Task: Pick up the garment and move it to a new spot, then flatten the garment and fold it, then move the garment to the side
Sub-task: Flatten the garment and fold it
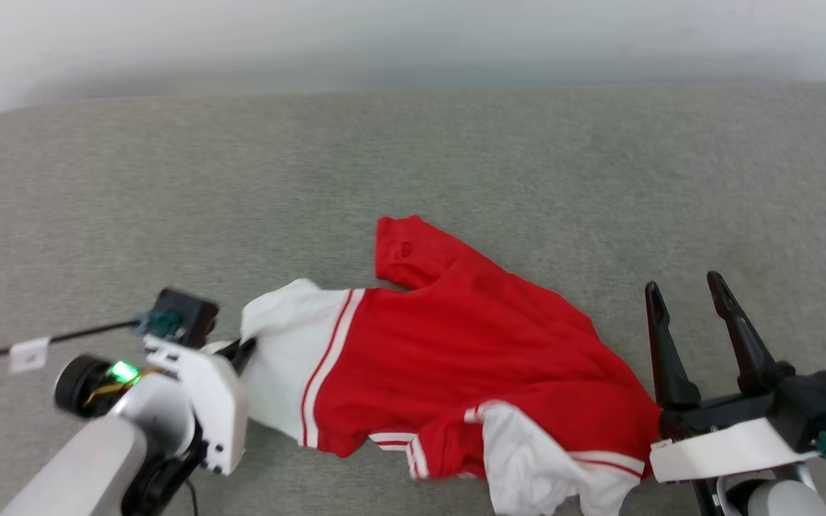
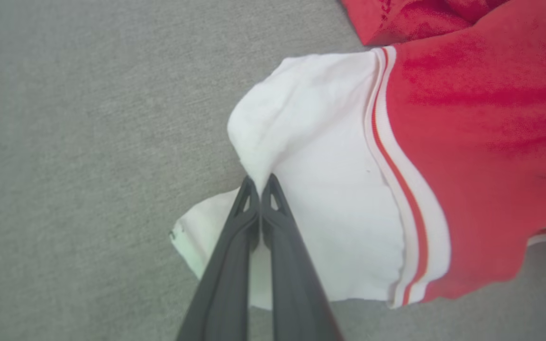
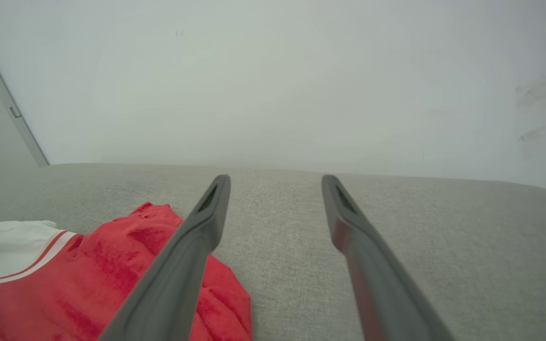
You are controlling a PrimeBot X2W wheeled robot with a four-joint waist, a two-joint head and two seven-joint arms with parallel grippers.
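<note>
The garment (image 1: 470,344) is a red jersey lying crumpled on the grey surface, with white lining turned out at its left end and at its lower right. In the left wrist view the garment (image 2: 467,142) shows a white-and-red striped trim, and my left gripper (image 2: 259,182) is shut on a pinched fold of the white lining. In the head view that left gripper (image 1: 244,349) sits at the jersey's left edge. My right gripper (image 1: 685,290) stands open just right of the jersey, nothing between its fingers (image 3: 206,213). The garment (image 3: 112,265) lies left of them.
The grey fabric surface (image 1: 413,165) stretches wide behind and to both sides of the jersey. A pale wall (image 3: 273,80) rises behind its far edge. A thin black cable with a white tag (image 1: 29,352) runs off to the left of my left wrist.
</note>
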